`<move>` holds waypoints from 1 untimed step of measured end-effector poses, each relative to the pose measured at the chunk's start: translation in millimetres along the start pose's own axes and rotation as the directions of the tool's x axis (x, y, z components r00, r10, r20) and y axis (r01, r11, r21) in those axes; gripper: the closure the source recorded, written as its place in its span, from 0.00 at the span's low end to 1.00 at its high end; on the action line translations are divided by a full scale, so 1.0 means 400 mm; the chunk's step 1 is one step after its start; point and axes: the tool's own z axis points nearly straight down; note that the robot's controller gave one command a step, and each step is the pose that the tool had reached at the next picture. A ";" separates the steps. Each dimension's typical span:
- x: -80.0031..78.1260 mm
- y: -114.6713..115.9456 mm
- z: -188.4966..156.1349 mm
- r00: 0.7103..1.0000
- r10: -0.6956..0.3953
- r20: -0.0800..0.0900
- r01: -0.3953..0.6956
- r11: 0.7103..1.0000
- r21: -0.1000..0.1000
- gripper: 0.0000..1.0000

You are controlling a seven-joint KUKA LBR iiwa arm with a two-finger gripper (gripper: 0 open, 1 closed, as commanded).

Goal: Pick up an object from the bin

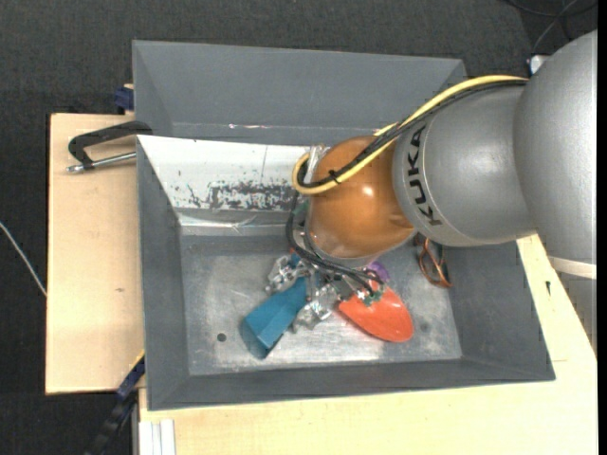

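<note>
My gripper [302, 294] is low over the middle of the bin floor, under the orange wrist cover. It stands open, with one metal fingertip [282, 275] to the left and the other to the right of the upper end of a blue wedge-shaped block [270, 322]. That block lies flat on the floor and points down-left. Whether the fingertips touch it I cannot tell. An orange-red oval thing [381, 318] lies just to the right of the gripper, close to the right fingertip.
A small purple thing [378, 271] peeks out beside the wrist cover. A brown and orange looped thing [434, 263] lies against the right wall. The arm hides the back right of the floor. The left part of the floor is bare metal.
</note>
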 end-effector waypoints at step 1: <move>0.000 0.000 0.000 1.000 0.000 0.000 0.000 1.000 0.000 1.00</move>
